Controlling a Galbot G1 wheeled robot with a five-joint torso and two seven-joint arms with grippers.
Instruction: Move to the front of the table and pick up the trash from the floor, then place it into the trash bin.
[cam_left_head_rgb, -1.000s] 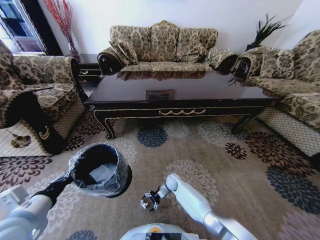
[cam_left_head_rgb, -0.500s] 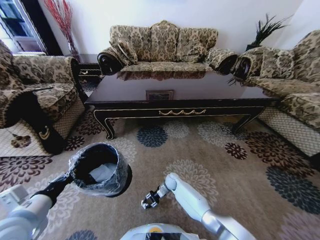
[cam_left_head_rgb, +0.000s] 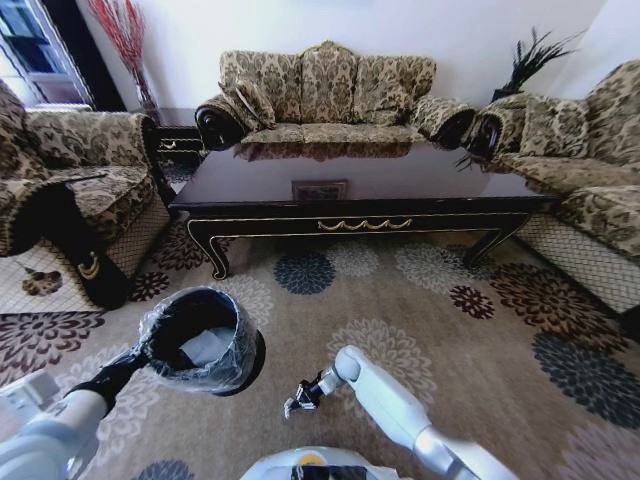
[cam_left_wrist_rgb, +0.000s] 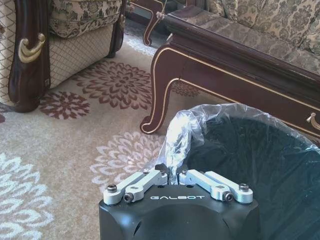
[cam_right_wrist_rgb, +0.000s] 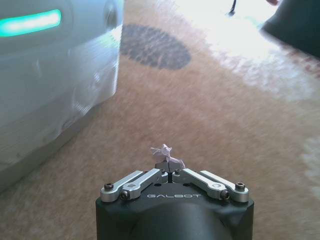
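Note:
My left gripper (cam_left_head_rgb: 140, 358) is shut on the rim of the trash bin (cam_left_head_rgb: 200, 340), a round black bin lined with clear plastic, and holds it above the carpet at the lower left. In the left wrist view the fingertips (cam_left_wrist_rgb: 172, 175) pinch the folded bag at the bin's (cam_left_wrist_rgb: 250, 160) edge. Something white (cam_left_head_rgb: 205, 347) lies inside the bin. My right gripper (cam_left_head_rgb: 298, 402) hangs low over the carpet beside the bin, to its right. It is shut on a small white crumpled scrap of trash (cam_right_wrist_rgb: 167, 151). The table (cam_left_head_rgb: 360, 215) stands ahead.
A sofa (cam_left_head_rgb: 325, 95) stands behind the table, with armchairs at the left (cam_left_head_rgb: 70, 180) and right (cam_left_head_rgb: 590, 170). The flowered carpet (cam_left_head_rgb: 450, 330) spreads in front. My own base (cam_right_wrist_rgb: 50, 75) is close beside the right gripper. A curved table leg (cam_left_wrist_rgb: 157, 95) is near the bin.
The right gripper has turned at the wrist and now looks narrower, staying low by the bin. The bin in the left gripper has dropped very slightly.

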